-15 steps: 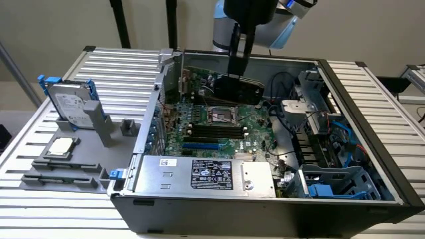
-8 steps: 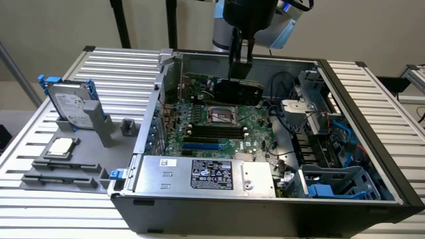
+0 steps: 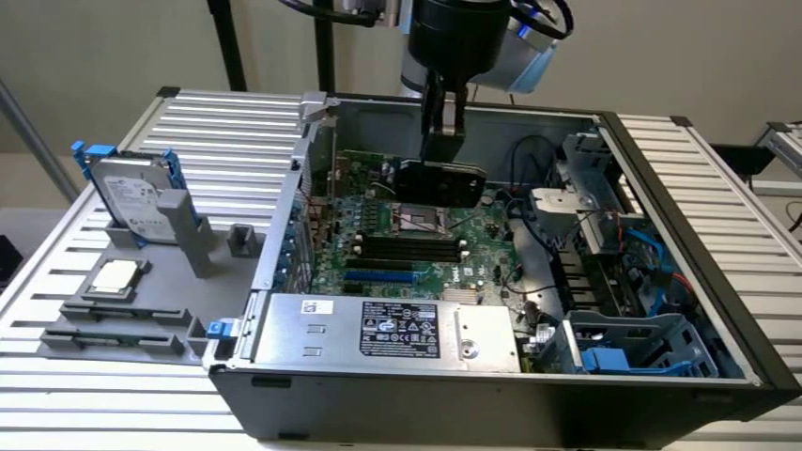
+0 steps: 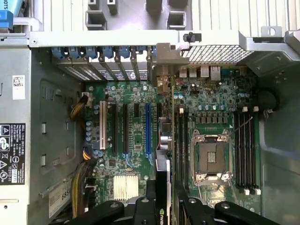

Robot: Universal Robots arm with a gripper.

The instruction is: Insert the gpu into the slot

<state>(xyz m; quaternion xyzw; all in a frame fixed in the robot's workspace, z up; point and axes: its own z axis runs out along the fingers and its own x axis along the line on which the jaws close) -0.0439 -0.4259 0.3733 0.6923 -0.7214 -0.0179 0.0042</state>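
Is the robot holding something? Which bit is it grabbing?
Yes, the gripper holds the black graphics card by its top edge, above the green board.

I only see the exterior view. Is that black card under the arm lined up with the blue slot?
Observer: Not quite. In the wrist view the gpu runs parallel to the slot, but its edge shows between the slot and the memory slots.
Operator: What else sits beside that slot?
Observer: Three black slots, then a white slot, going toward the power supply.
Operator: How is the card held?
Observer: The jaws are shut on it, one finger against each flat face.
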